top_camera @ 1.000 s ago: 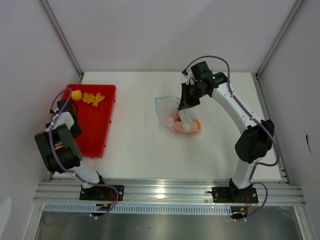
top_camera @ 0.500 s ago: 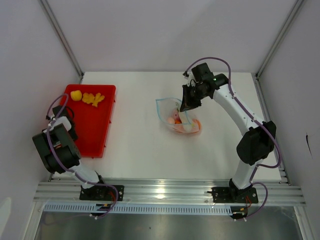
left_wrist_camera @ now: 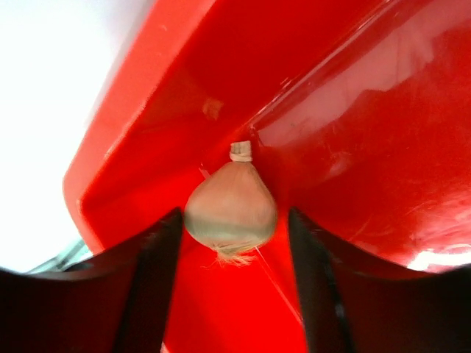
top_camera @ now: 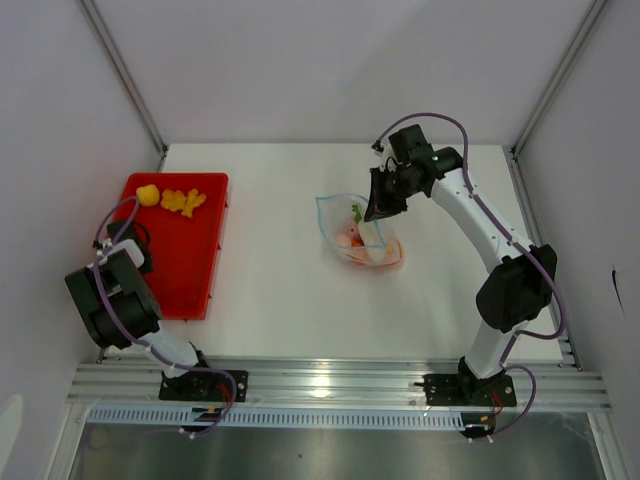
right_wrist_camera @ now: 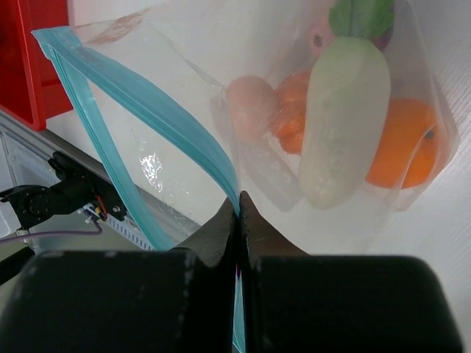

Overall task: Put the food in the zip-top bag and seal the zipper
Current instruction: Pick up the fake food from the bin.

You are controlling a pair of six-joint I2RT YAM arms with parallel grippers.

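Observation:
The clear zip-top bag [top_camera: 338, 218] lies mid-table with its mouth open. It holds a white radish [right_wrist_camera: 342, 125], an orange [right_wrist_camera: 408, 143], a pink piece [right_wrist_camera: 250, 107] and a purple piece with a green top [right_wrist_camera: 360, 15]. My right gripper [top_camera: 378, 207] is shut on the blue-teal zipper [right_wrist_camera: 147, 99] and holds that edge up, as the right wrist view shows [right_wrist_camera: 239, 202]. My left gripper [left_wrist_camera: 234, 224] is open in a corner of the red tray, a white garlic bulb [left_wrist_camera: 230, 208] between its fingers. Yellow pieces [top_camera: 148, 195] and orange-yellow pieces [top_camera: 184, 201] lie at the tray's far end.
The red tray [top_camera: 190, 260] sits at the table's left, close to the left wall and a metal post. The left arm [top_camera: 110, 300] is folded beside the tray's near-left edge. White walls enclose the table on three sides.
My left gripper has drawn back toward the tray's near-left side, and the tray has shifted slightly left. My right gripper has stayed almost still with the bag's edge.

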